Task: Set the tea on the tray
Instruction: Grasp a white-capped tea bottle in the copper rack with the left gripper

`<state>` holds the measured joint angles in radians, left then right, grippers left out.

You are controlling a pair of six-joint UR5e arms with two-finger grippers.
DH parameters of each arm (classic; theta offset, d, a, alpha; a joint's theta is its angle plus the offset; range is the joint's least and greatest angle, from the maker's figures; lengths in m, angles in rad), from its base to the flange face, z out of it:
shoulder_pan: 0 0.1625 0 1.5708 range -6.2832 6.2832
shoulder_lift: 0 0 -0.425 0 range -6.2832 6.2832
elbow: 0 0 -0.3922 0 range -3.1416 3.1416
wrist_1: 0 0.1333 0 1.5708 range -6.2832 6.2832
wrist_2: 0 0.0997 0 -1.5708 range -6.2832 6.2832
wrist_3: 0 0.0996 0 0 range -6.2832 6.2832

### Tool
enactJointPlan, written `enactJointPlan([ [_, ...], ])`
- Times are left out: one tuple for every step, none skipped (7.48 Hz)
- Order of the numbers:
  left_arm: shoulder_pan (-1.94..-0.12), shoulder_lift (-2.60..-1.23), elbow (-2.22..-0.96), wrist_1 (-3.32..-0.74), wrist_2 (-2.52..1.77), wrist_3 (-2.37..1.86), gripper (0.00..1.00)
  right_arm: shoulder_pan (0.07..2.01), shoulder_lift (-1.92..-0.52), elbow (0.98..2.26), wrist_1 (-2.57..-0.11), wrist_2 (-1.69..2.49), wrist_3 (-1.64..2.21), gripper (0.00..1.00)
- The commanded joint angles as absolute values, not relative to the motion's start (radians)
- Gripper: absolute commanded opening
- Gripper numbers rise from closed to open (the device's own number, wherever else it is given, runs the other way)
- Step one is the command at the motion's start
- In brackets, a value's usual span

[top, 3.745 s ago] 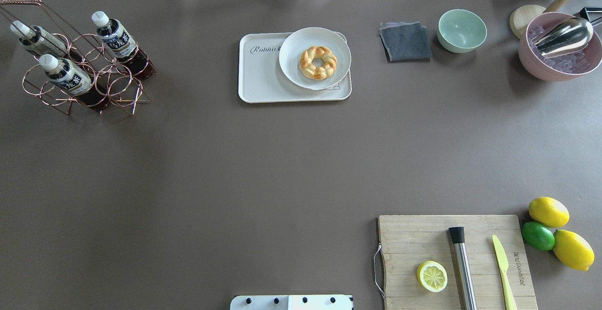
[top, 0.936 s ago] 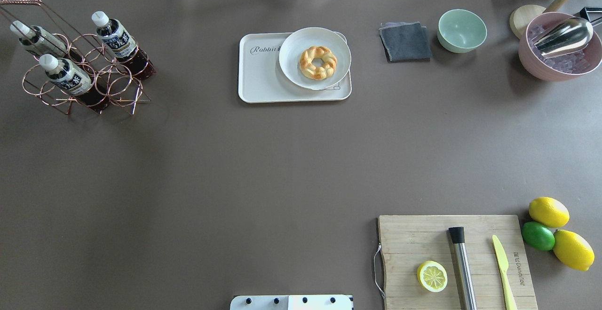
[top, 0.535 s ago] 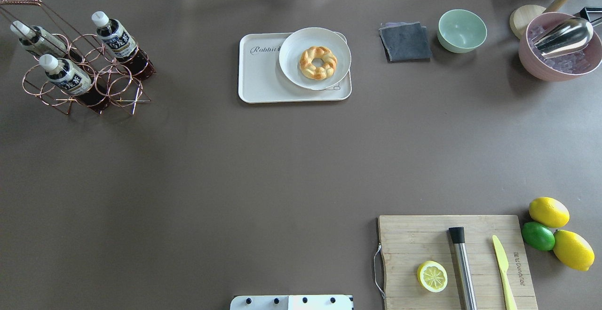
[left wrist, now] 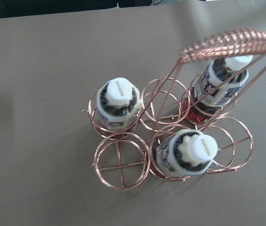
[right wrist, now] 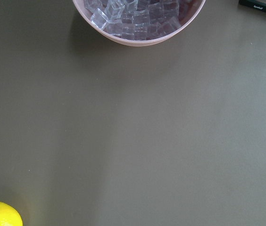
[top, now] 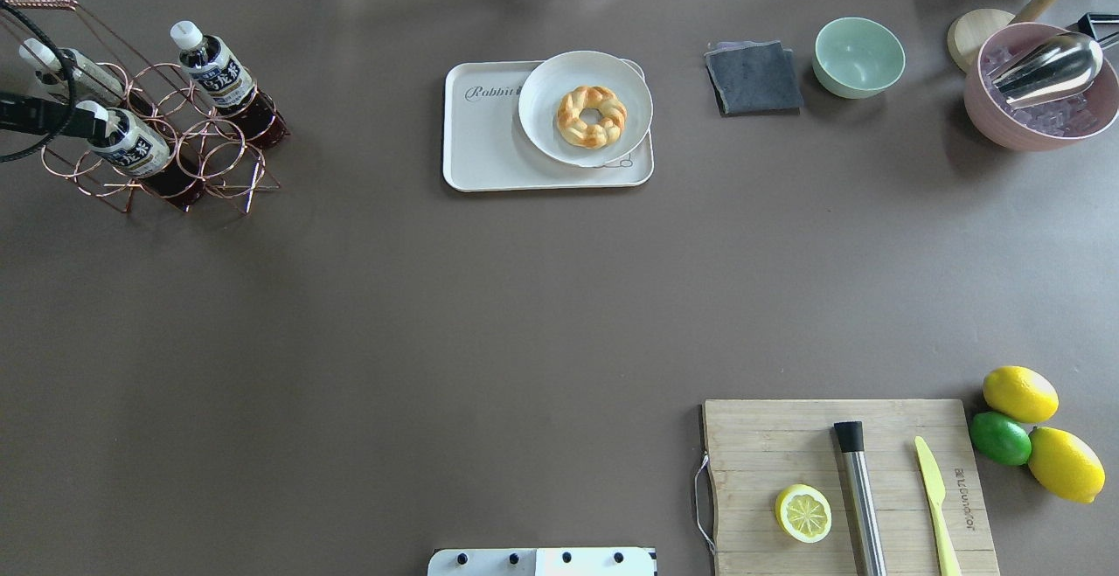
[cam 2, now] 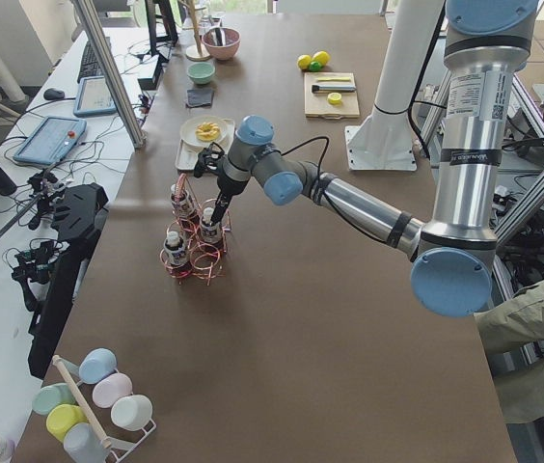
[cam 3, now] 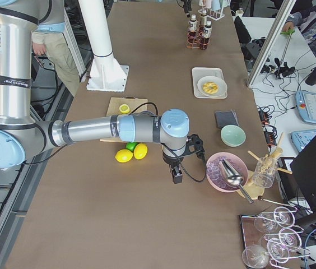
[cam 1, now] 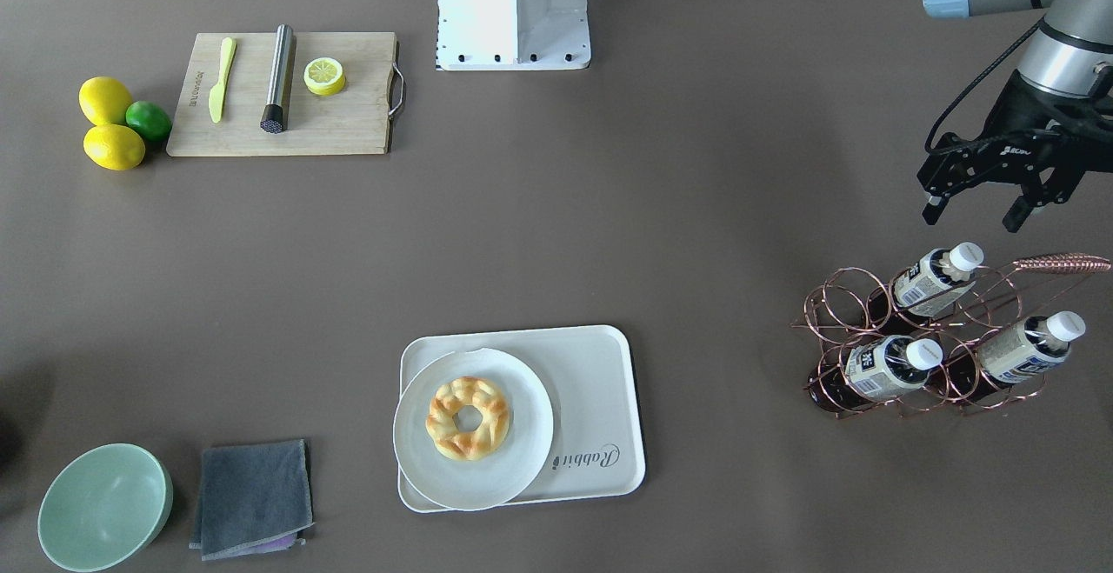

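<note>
Your left gripper [cam 1: 972, 218] now arrives over the copper rack [cam 1: 955, 363], jaws wide apart and empty, nearing the tea [cam 1: 935, 280]; the tray [cam 1: 600, 382] awaits its bottle.

Left hand [cam 1: 972, 212] entered overhead view, above bottle rack [cam 1: 1056, 262].

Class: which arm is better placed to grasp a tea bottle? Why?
Left: the left gripper, jaws open, hangs beside the rack holding the tea; the right gripper is away by the ice bowl.
</note>
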<state>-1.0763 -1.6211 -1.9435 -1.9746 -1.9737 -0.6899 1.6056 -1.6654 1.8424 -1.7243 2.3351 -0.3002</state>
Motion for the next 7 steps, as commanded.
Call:
enactJointPlan([
  [-1.062, -1.682, -1.864, -1.979, -1.957, -0.689, 0.97, 1.605, -1.666, 1.842, -1.721, 2.336, -0.298, 1.00],
  [-1.062, -1.684, -1.862, -1.979, -1.960, -0.689, 0.89, 1.605, -1.666, 1.844, -1.721, 2.339, -0.298, 1.00],
  [-1.060, -1.684, -1.858, -1.980, -1.962, -0.687, 0.82, 1.605, -1.666, 1.845, -1.720, 2.341, -0.298, 1.00],
  [-1.061, -1.690, -1.856, -1.979, -1.967, -0.663, 0.80, 1.605, -1.666, 1.847, -1.718, 2.341, -0.298, 1.00],
  [-1.068, -1.689, -1.858, -1.979, -1.973, -0.657, 0.69, 1.605, -1.670, 1.847, -1.703, 2.342, -0.296, 1.00],
  [-1.072, -1.689, -1.859, -1.979, -1.973, -0.657, 0.36, 1.605, -1.689, 1.848, -1.677, 2.344, -0.296, 1.00],
  [-1.087, -1.689, -1.859, -1.977, -1.995, -0.655, 0.00, 1.605, -1.698, 1.848, -1.657, 2.342, -0.296, 1.00],
])
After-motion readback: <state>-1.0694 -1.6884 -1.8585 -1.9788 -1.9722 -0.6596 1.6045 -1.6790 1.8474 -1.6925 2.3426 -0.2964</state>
